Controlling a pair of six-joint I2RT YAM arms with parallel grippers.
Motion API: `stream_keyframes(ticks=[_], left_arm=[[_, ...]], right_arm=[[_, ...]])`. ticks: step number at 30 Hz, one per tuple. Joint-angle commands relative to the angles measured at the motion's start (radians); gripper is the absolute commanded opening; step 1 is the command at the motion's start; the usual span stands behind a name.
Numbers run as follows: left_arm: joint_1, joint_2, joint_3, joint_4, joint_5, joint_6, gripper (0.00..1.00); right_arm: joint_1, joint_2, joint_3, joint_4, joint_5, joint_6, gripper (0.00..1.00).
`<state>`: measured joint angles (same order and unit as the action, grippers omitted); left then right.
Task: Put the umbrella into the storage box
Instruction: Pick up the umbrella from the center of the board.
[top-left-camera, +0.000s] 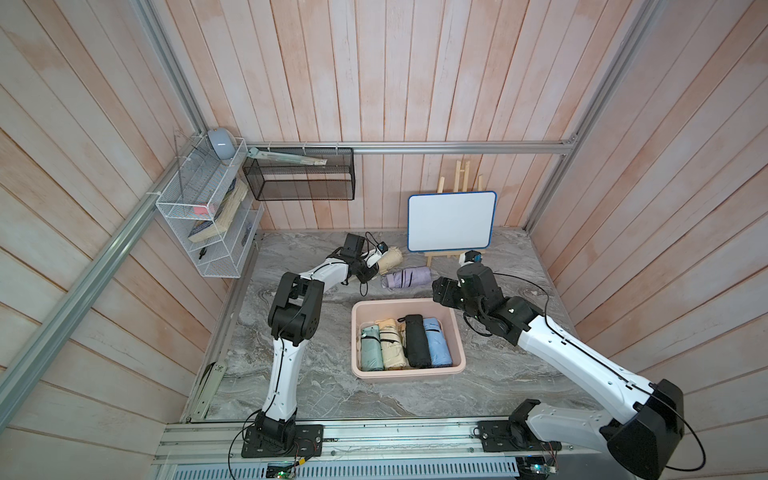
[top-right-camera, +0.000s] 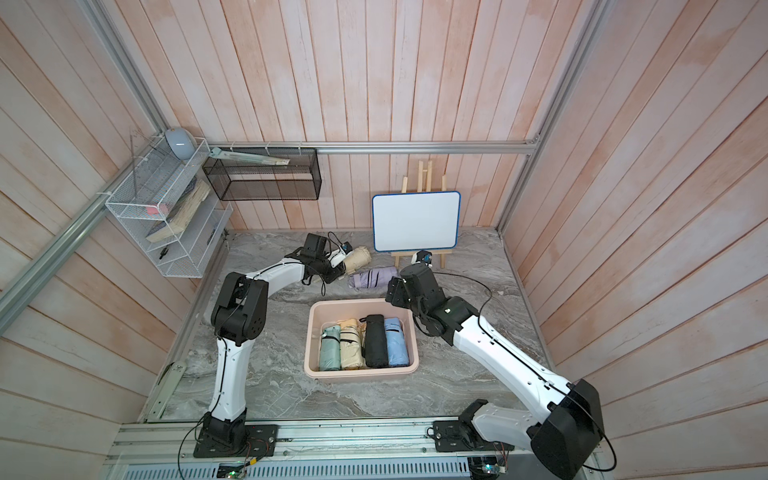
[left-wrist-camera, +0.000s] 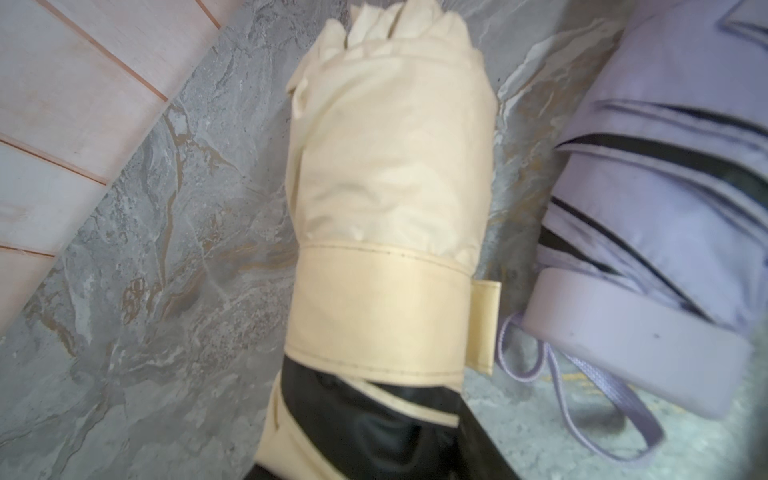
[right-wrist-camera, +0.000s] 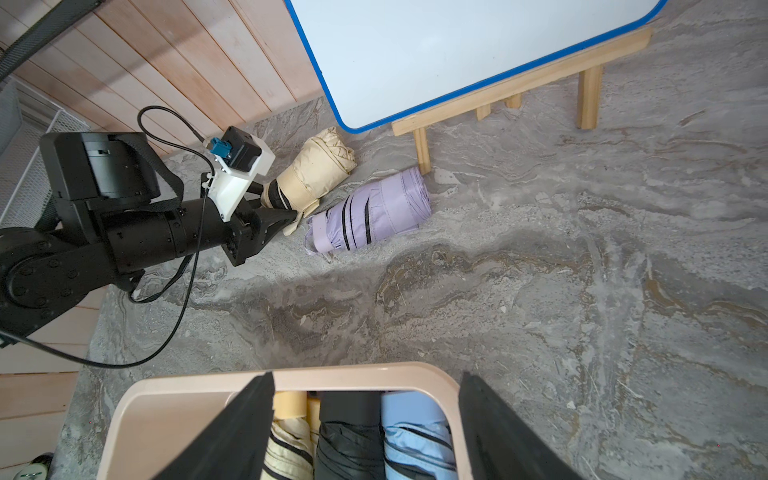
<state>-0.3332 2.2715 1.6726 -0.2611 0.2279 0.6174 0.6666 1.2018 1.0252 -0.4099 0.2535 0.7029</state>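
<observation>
A cream folded umbrella (top-left-camera: 391, 259) (top-right-camera: 359, 257) (right-wrist-camera: 316, 169) lies on the marble table near the back wall. My left gripper (top-left-camera: 373, 266) (right-wrist-camera: 275, 204) is shut on its dark handle end. In the left wrist view the cream umbrella (left-wrist-camera: 390, 187) fills the middle and hides the fingers. A purple umbrella (top-left-camera: 407, 276) (left-wrist-camera: 665, 174) (right-wrist-camera: 374, 212) lies beside it. The pale pink storage box (top-left-camera: 409, 372) (top-right-camera: 361, 372) (right-wrist-camera: 332, 374) holds several folded umbrellas side by side. My right gripper (right-wrist-camera: 365, 376) (top-left-camera: 439, 291) hovers open over the box's far right corner, holding nothing.
A whiteboard on a wooden easel (top-left-camera: 451, 220) stands at the back right, close to both loose umbrellas. A white wire rack (top-left-camera: 203, 216) and a black mesh basket (top-left-camera: 299, 174) hang on the walls at left.
</observation>
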Motion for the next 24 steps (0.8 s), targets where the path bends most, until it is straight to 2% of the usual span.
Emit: stream_keyframes(ticks=[1,3,15,24], left_arm=[[0.018,-0.075,-0.031,0.038,0.014,0.008,0.05],[0.027,-0.105,-0.050,0.058,0.012,0.011,0.00],[0.079,-0.357,-0.220,0.155,0.037,0.002,0.00],[0.093,-0.602,-0.383,0.149,0.089,0.048,0.00]], right_arm=[[-0.004,-0.017,-0.005,-0.021,0.025,0.003,0.76],[-0.003,-0.017,-0.004,-0.021,0.023,0.003,0.76],[-0.003,-0.008,0.033,-0.017,0.000,-0.023,0.76],[-0.004,0.049,0.149,-0.065,-0.107,-0.067,0.79]])
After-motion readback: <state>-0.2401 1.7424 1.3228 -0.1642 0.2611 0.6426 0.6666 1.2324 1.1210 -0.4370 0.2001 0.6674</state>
